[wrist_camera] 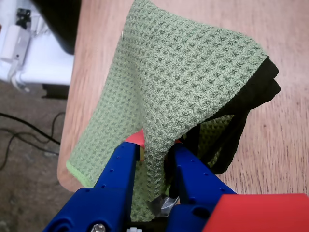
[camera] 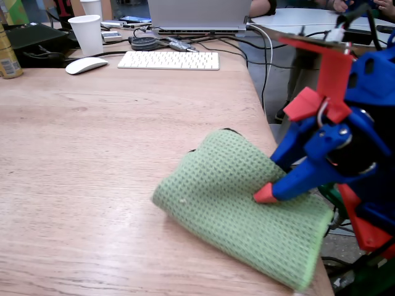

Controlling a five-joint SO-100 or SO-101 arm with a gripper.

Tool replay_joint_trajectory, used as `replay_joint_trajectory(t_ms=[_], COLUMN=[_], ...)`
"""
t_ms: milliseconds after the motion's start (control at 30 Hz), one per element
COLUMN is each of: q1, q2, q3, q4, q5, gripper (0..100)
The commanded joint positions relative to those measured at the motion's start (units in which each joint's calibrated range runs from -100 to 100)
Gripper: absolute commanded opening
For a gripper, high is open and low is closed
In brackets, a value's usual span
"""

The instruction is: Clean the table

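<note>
Table (camera: 92, 160) wood-grain; claw (wrist_camera: 155, 141) pinching green cloth (camera: 234, 203) fold, dark item (wrist_camera: 263, 84) underneath mostly hidden

Dark item (wrist_camera: 263, 84) — mostly under green cloth (wrist_camera: 183, 72)

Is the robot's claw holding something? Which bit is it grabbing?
Yes. The claw pinches a raised fold of the green cloth, near the table edge.

White keyboard (camera: 168, 60), mouse (camera: 86, 65), paper cup (camera: 87, 34)
</note>
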Motion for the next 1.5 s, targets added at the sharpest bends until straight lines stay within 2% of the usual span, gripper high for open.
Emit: replay_joint_trajectory(t_ms=[0,67,167,233,300,400,567,700,733,867,900,1033,1100,1233,1467], q1=[-2.93,-2.76,-1.07,-0.9,-0.9,-0.22,18.22,21.44,21.44,21.44,21.44,21.44,21.27,20.93,21.27], q2=[-0.45,-0.54,-0.54,-0.45,-0.45,-0.36,-0.36,-0.45,-0.45,-0.45,-0.45,-0.45,-0.45,-0.45,-0.45], q3=[-0.15,-0.15,-0.15,-0.15,-1.85,-13.83,-26.01,-22.05,-20.44,-12.89,-9.59,3.53,3.53,4.0,3.91], q4=[-0.83,-0.83,-0.83,-0.75,-0.67,0.4,-0.67,-0.83,-0.99,-10.11,-11.83,-13.15,-13.15,-13.06,-13.06], q5=[0.29,0.34,0.34,0.34,0.34,0.39,0.39,0.39,0.39,0.39,0.39,0.44,0.88,6.3,6.5], gripper=[2,7,31,41,43,43,43,41,36,5,0,0,0,0,0])
